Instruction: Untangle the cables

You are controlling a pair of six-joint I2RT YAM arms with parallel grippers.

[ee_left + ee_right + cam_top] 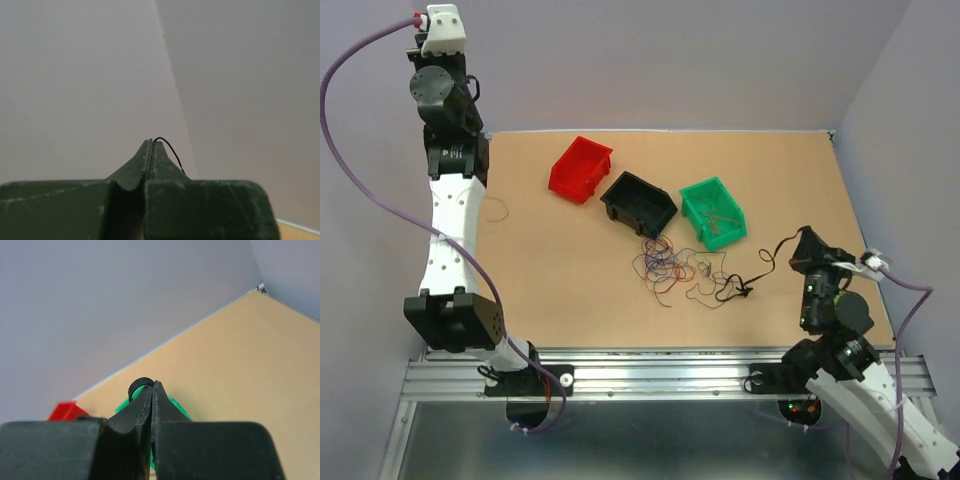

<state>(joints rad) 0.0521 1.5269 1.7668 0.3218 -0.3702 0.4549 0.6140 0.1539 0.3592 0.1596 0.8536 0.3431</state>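
I am watching the left gripper (151,144) pressing shut on a thin black strand (170,150); its far end is dropping out of sight behind the finger. The right gripper (153,386) is pinching a black coiled cable (139,383), most of it hiding behind the fingers. The cables (670,265) are lying tangled on the table (550,270) near the green bin (712,212) and black bin (638,203), single strands blurring together

The left claw (151,142) points up at pale walls (75,75) that meet in a corner seam, its two dark green fingers pressed flat together. A thin black cable (170,148) curls rightward from the tip, apparently pinched there. A sliver of table (300,231) shows at bottom right.
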